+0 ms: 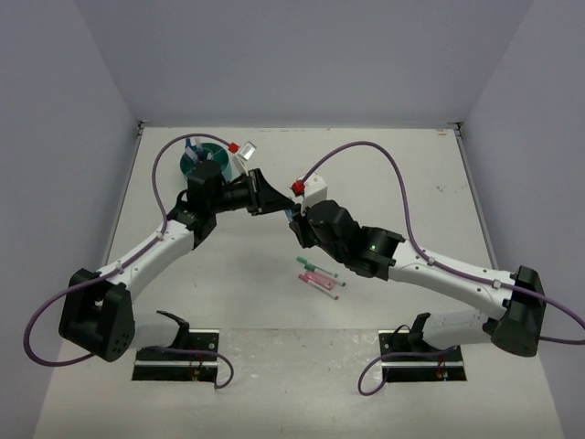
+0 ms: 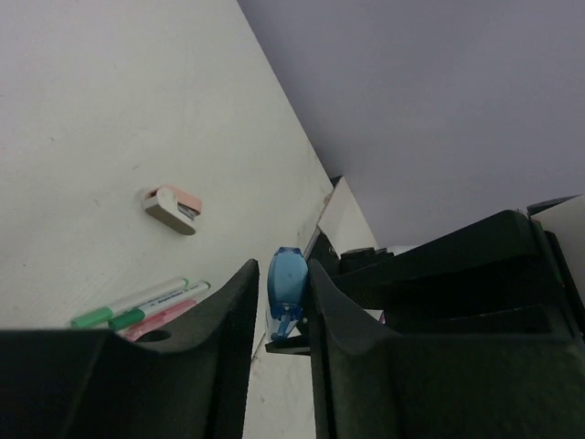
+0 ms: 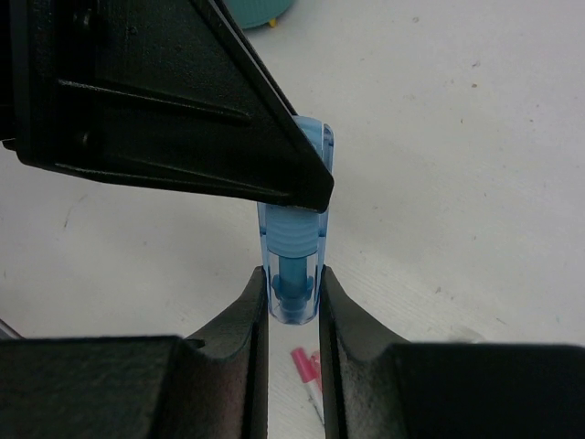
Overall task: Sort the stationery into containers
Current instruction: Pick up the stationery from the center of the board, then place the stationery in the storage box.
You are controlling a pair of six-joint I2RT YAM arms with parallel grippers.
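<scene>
White arms (image 1: 155, 247) angled inward to frame centre, right gripper (image 3: 292, 274) pinching lower end of blue correction tape (image 3: 292, 242), long axis up-frame, left gripper (image 2: 283, 267) flanking it, grip unclear

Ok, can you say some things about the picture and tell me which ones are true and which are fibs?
1. The teal tub sits at the far left of the table. True.
2. Everything is tidied into it. False: green and pink markers lie loose on the table.
3. The right gripper is pinching a see-through blue piece. True.
4. The left gripper is far away from the blue piece. False: its fingers sit on either side of it.
</scene>
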